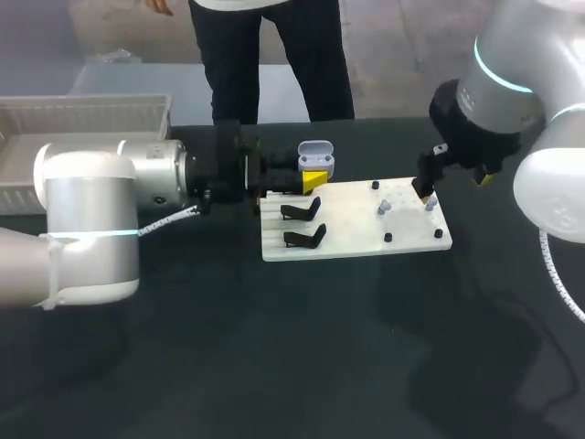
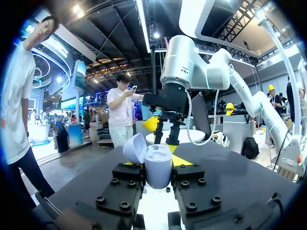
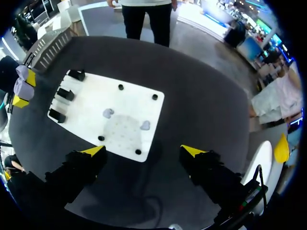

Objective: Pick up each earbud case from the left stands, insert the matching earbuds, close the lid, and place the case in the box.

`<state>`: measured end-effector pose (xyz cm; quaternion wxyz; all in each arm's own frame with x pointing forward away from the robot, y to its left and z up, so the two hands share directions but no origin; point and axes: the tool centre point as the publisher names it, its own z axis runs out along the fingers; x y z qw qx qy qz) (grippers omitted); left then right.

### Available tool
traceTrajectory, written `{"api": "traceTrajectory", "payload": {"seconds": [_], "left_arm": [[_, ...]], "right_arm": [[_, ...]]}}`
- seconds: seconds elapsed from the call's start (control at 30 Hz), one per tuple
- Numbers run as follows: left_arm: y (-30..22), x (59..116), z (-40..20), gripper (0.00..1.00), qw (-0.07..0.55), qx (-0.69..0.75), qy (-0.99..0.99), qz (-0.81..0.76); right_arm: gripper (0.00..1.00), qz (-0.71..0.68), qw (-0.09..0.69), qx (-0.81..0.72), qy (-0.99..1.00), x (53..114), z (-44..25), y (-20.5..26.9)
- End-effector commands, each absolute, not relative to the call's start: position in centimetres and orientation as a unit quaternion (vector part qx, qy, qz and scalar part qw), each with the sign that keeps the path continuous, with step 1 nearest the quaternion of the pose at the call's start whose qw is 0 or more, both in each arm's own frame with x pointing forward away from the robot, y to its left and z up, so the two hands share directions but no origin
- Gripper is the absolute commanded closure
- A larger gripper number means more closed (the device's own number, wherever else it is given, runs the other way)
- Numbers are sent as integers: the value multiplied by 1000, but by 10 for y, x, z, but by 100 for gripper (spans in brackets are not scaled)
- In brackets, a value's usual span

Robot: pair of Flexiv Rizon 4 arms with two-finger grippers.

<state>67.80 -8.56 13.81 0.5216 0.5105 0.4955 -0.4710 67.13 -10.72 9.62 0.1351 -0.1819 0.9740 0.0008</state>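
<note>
Left claw (image 1: 313, 180) clamps the open-lidded earbud case (image 2: 158, 170); right claw (image 3: 143, 151) stands wide.

- Scanning the bench (image 1: 274, 347) now: not a single word, number or sign on it can be read.
- The earbud case (image 2: 157, 165) shows a plain pale shell, with no lettering to make out.
- The white board (image 1: 366, 229) is bare, with no label or marking legible on it.
</note>
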Motion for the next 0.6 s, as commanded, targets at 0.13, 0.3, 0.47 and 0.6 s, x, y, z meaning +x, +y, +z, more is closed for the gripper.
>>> {"api": "traceTrajectory", "payload": {"seconds": [0.13,0.3,0.47,0.6], "left_arm": [[-86,678,137,100,524,510,495,-470],[-86,678,137,100,524,510,495,-470],[-86,678,137,100,524,510,495,-470],[-86,678,137,100,524,510,495,-470]], "right_arm": [[0,-11,110,-186,976,682,81,-102],[0,-17,93,-204,974,683,75,-102],[0,-11,93,-209,973,681,74,-104],[0,-12,98,-211,972,679,74,-106]]}}
